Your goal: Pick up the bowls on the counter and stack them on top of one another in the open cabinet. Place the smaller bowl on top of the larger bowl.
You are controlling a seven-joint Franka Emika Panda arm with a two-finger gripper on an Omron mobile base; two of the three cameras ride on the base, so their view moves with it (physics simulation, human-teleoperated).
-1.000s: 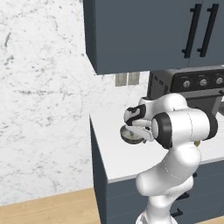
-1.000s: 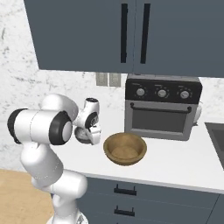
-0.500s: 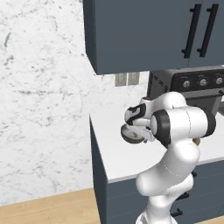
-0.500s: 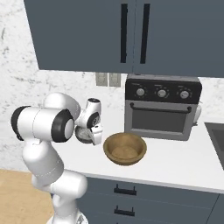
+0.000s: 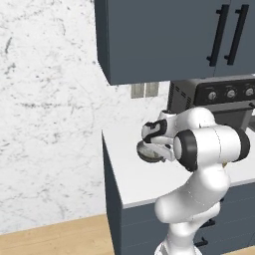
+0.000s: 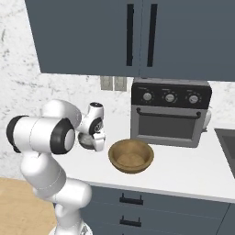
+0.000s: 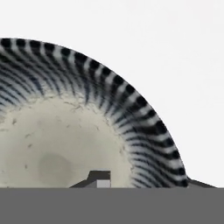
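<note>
We grip the smaller bowl (image 7: 65, 140) with our fingers (image 7: 99, 179) astride its rim, above the table (image 6: 193, 170), beside the larger bowl (image 6: 131, 156).

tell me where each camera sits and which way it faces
Left base view: behind the arm to its left, facing forward and down at the counter; arm rises lower right.
Right base view: behind to its right, same scene; arm lower left, brown bowl beside it.
Hand view: on the hand, looking into the small bowl.
Both base views share the oven.

I see a kitchen: toaster oven (image 6: 170, 111) on the white bench (image 6: 193, 170), slate-blue wall cabinets (image 6: 133, 36) above it, drawers (image 6: 133, 206) below.
</note>
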